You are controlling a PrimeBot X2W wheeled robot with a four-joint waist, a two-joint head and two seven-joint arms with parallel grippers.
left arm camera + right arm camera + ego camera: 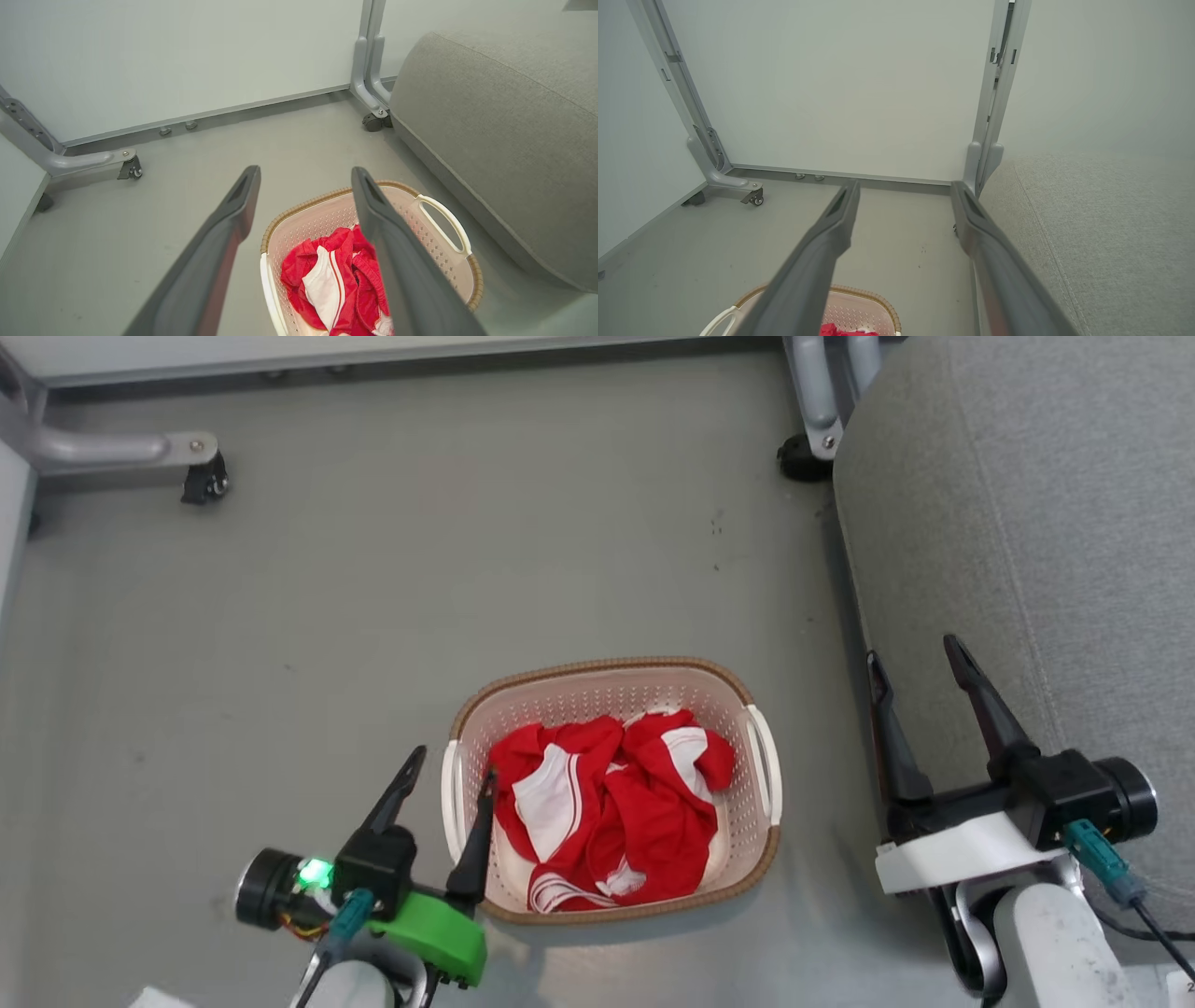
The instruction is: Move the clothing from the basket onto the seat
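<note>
Red clothing [607,803] lies in basket [597,691] as a crumpled heap: soft bright fabric w/ white panels & thin white stripes, folds bunched across the middle & near side. The basket is a small rounded rectangle w/ cream plastic walls dotted w/ rows of small holes, a brown woven-look rim & white loop handles on both short sides. It stands on the floor [327,597], smooth matte grey w/ a few dark specks.

To its right, near but apart, is the seat [1027,523]: big grey upholstered cushion, coarse weave, rounded edge, stitched seam along it.

At lower left the left gripper [455,763] has long dark tapered fingers, jaws spread wide, nothing between them. In head view one finger crosses the basket's left rim by the handle, the other is over bare floor. At its wrist are a green plastic mount [439,933] & a small green light [316,873], lit.

At lower right the right gripper [912,649] is the same shape, jaws wide, empty, w/ a white mount [962,854]. One finger overlaps the seat's edge, the other the seat itself.

At the back are pale flat panels [187,60] on grey metal legs [112,448] w/ black casters [203,483].
</note>
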